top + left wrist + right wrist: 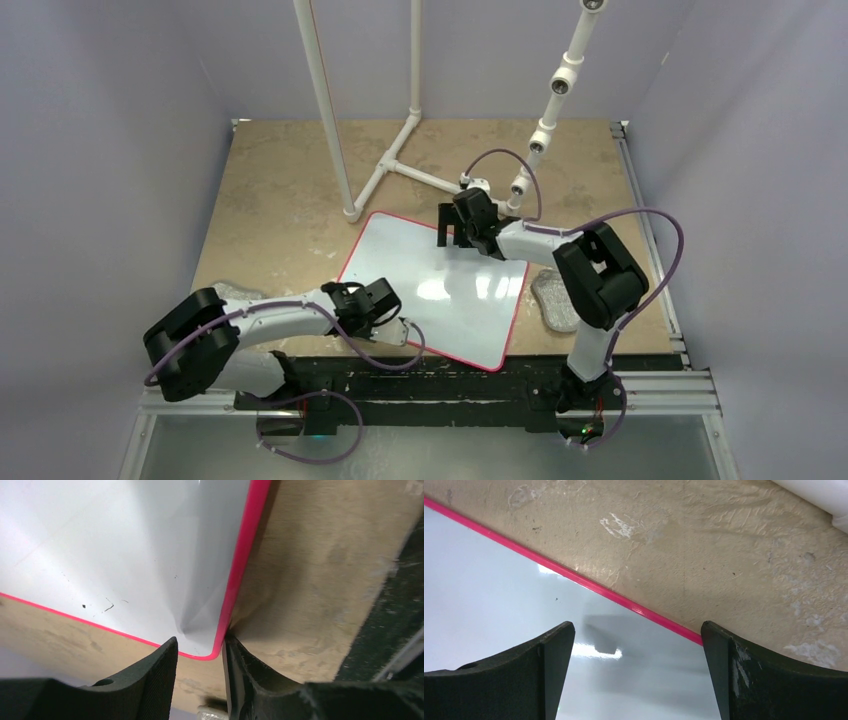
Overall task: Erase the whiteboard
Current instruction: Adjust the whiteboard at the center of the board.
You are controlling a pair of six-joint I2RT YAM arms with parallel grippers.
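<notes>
Left hand point(200, 640) has its black fingers half parted around a rounded corner of the whiteboard point(440, 285). One finger touches the red border, and nothing is clamped. Right hand point(638, 630) hangs fully spread above the board's far edge, holding nothing. The whiteboard lies flat and askew on the desk point(280, 200), between both hands.

The whiteboard point(440, 285) glossy and smooth (faint black specks); table point(280, 200) matt, rough, scuffed tan wood; pipes point(325, 100) white plastic.
</notes>
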